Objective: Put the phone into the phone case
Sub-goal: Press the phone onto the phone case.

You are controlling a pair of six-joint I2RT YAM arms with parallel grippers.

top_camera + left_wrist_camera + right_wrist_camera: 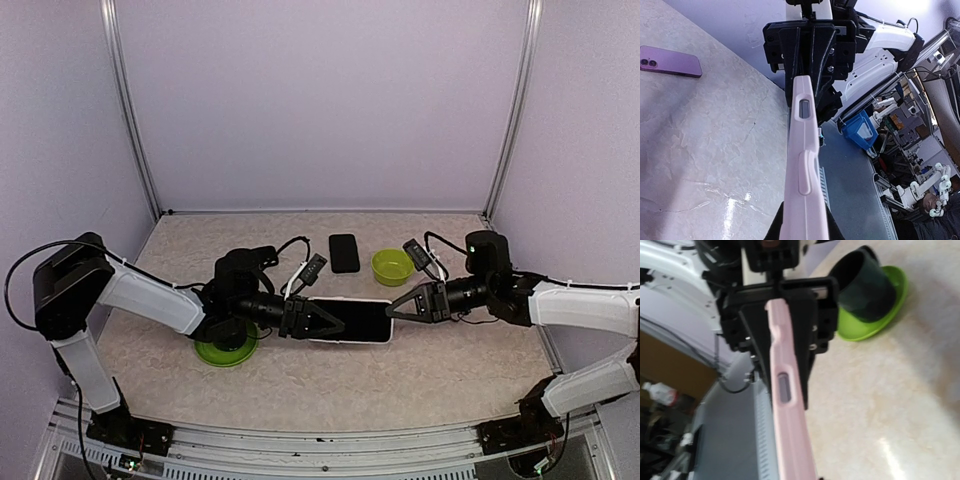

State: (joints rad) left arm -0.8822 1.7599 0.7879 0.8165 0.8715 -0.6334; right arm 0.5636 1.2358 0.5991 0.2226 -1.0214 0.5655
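Near the middle of the worktop (300,390), the left gripper (322,322) and right gripper (397,307) each clench one end of the pink phone case (355,320), which spans the gap between them. Beyond it another phone (344,252) lies flat and untouched beside a green bowl (392,267). The phone is already in the case, so neither gripper has to let go to fetch it; gripped at one end only, the soft case could sag, twist or slip.
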